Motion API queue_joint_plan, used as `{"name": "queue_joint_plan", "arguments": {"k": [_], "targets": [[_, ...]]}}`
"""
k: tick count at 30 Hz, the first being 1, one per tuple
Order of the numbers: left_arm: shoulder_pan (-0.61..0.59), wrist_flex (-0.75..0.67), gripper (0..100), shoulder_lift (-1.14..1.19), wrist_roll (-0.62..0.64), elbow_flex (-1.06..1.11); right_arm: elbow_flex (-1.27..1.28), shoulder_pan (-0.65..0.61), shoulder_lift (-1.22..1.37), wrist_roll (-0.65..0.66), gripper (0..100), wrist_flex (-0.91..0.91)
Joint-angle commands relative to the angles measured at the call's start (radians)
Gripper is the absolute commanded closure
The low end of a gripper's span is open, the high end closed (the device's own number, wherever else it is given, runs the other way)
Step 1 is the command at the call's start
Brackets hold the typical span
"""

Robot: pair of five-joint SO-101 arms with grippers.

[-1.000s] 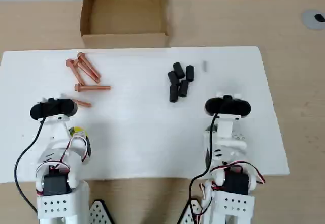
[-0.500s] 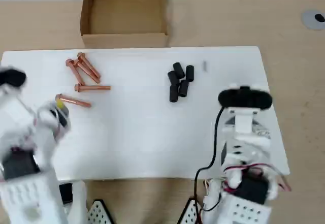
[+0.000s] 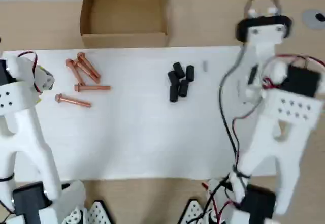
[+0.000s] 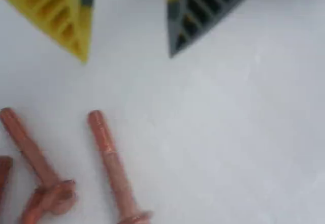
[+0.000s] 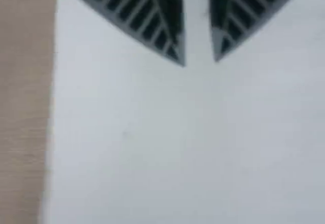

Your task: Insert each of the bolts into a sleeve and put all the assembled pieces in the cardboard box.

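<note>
Your left hand [image 4: 128, 56] hangs open over the copper metal bolts [image 3: 92, 87] on the white surface, likely to take 1. Your right hand [image 5: 198, 61], barely parted and empty, sits apart from the short black cylindrical sleeves [image 3: 183, 88].

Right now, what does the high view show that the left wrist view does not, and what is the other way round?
The high view adds the cardboard box, empty, beyond the white sheet, and the black sleeves clustered on that sheet. The left wrist view adds the left gripper, open, over the sheet near the bolts. Both share copper bolts lying loose on the white sheet, none in a sleeve.
</note>
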Motion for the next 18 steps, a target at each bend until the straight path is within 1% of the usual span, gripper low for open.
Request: {"name": "queue_joint_plan", "arguments": {"k": [1, 3, 5, 8, 10, 12, 15, 18], "targets": [[-0.017, -0.011, 88, 0.001, 0.009, 0.068, 0.09, -0.13, 0.05, 0.086, 92.9, 0.014], [-0.015, -0.054, 88, -0.005, 0.008, 0.107, 0.17, -0.186, 0.076, 0.115, 92.9, 0.014], [-0.015, -0.06, 88, -0.007, -0.015, 0.118, 0.231, -0.222, 0.087, 0.123, 92.9, 0.014], [-0.017, -0.057, 88, -0.001, -0.072, 0.135, 0.286, -0.243, 0.077, 0.198, 92.0, 0.015], [-0.018, -0.057, 88, -0.001, -0.114, 0.161, 0.309, -0.245, 0.067, 0.21, 88.7, 0.015], [-0.02, -0.055, 88, -0.001, -0.183, 0.187, 0.34, -0.245, 0.061, 0.204, 86.2, 0.017], [-0.058, -0.055, 88, -0.002, -0.322, 0.206, 0.383, -0.257, 0.051, 0.178, 86.0, 0.017], [-0.106, -0.055, 88, -0.001, -0.477, 0.206, 0.407, -0.332, 0.05, 0.193, 86.0, 0.017]]}}
